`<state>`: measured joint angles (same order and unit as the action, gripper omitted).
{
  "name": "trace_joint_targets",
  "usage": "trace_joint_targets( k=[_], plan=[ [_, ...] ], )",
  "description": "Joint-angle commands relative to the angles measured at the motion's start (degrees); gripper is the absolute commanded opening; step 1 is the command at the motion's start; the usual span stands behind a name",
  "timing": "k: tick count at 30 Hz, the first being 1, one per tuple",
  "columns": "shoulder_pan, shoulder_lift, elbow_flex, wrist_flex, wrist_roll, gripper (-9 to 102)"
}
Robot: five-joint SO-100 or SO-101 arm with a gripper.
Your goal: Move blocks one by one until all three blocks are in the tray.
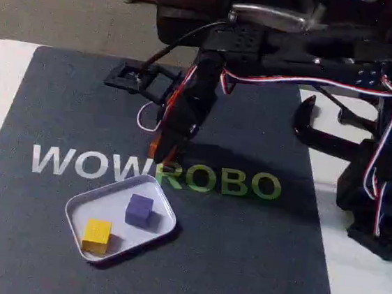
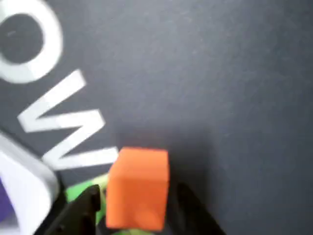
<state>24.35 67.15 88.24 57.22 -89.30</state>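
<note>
The orange block (image 2: 138, 188) sits between my black fingers at the bottom of the wrist view, resting on the dark mat. In the fixed view my gripper (image 1: 162, 150) points down just behind the tray, with a sliver of the orange block (image 1: 154, 145) showing at its tip. The silvery tray (image 1: 81, 205) lies on the mat at the front left. Inside it rest the purple block (image 1: 139, 209) toward the right and the yellow block (image 1: 96, 235) toward the front. The tray's rim (image 2: 29, 169) shows at the lower left of the wrist view.
A dark mat (image 1: 241, 250) with white and green WOWROBO lettering (image 1: 155, 173) covers the white table. The arm's base (image 1: 379, 208) and a black clamp (image 1: 323, 136) stand at the right. A black bracket (image 1: 129, 78) lies behind the gripper.
</note>
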Motion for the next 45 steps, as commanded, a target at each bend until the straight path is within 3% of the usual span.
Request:
trace_joint_targets(
  k=[1, 12, 29, 45],
  plan=[
    [0.5, -0.2, -3.5, -0.3, -0.3, 17],
    [0.9, -1.7, -4.8, -0.3, -0.5, 16],
    [0.1, -0.9, -5.2, -0.5, -0.7, -1],
    [-7.7, 12.5, -4.6, 0.0, 4.6, -1]
  ],
)
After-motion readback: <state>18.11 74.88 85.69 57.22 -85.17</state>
